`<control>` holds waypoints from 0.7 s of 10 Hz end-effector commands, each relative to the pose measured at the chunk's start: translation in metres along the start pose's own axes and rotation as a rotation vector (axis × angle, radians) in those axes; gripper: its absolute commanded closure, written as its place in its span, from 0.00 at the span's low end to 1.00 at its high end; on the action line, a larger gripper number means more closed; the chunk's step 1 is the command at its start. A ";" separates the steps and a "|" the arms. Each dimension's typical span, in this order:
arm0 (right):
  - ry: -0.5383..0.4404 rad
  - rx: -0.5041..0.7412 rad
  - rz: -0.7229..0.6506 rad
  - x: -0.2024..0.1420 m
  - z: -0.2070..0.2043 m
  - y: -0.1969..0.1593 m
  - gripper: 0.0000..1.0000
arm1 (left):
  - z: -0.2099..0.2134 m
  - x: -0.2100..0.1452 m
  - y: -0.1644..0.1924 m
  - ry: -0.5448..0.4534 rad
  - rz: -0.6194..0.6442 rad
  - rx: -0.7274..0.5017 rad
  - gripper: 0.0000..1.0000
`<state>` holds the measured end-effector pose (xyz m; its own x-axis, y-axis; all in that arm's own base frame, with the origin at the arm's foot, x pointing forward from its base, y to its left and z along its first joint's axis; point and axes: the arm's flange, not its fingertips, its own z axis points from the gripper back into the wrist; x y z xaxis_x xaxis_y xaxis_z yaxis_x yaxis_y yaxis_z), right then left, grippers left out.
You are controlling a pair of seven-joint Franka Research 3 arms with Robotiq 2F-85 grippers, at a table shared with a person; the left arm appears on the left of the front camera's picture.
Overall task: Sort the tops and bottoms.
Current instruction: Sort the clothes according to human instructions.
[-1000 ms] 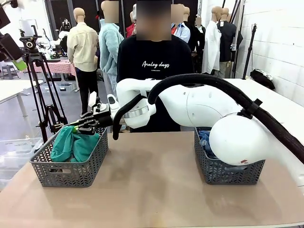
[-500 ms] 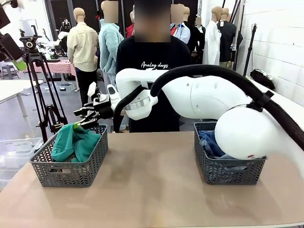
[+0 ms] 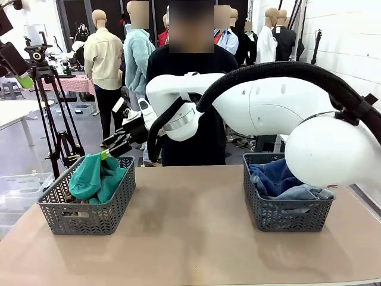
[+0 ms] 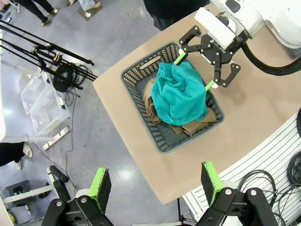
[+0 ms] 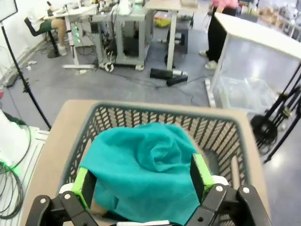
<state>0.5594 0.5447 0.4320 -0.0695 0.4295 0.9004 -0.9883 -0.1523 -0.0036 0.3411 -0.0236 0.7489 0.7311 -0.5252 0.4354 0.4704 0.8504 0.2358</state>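
Note:
The teal-green tee (image 3: pixel 98 177) lies heaped in the grey left basket (image 3: pixel 89 217). From above, the tee (image 4: pixel 181 94) covers a tan top (image 4: pixel 190 128) in that basket (image 4: pixel 136 75). My right gripper (image 3: pixel 112 148) hovers open just above the tee, holding nothing. Its own view shows both green pads (image 5: pixel 202 172) apart over the tee (image 5: pixel 136 165). The bottoms, a darker denim piece (image 3: pixel 272 176) and a pale one (image 3: pixel 300 192), fill the right basket (image 3: pixel 286 215). My left gripper (image 4: pixel 155 183) stands open, high above the table's corner.
A person in a black printed T-shirt (image 3: pixel 190 77) stands at the far edge between the baskets. A camera tripod (image 3: pixel 50 113) stands off the table's left. Bare tabletop (image 3: pixel 190 232) spreads between the baskets. My right arm (image 3: pixel 256 113) arches across the middle.
My right gripper has opened and let go of the teal tee, which dropped into the left basket. The gripper and arm have risen, uncovering the right basket.

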 end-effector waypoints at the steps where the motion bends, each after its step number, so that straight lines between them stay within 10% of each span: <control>1: 0.126 0.038 -0.044 0.011 -0.005 -0.002 0.00 | 0.002 -0.001 0.002 0.001 -0.002 -0.001 0.00; 7: 0.335 0.055 -0.101 0.027 0.002 0.002 0.00 | 0.002 -0.001 0.002 0.001 -0.002 -0.001 0.00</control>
<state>0.5477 0.5467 0.4461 -0.0321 0.6765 0.7357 -0.9830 -0.1546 0.0992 0.3410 -0.0236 0.7489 0.7311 -0.5252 0.4355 0.4704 0.8504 0.2358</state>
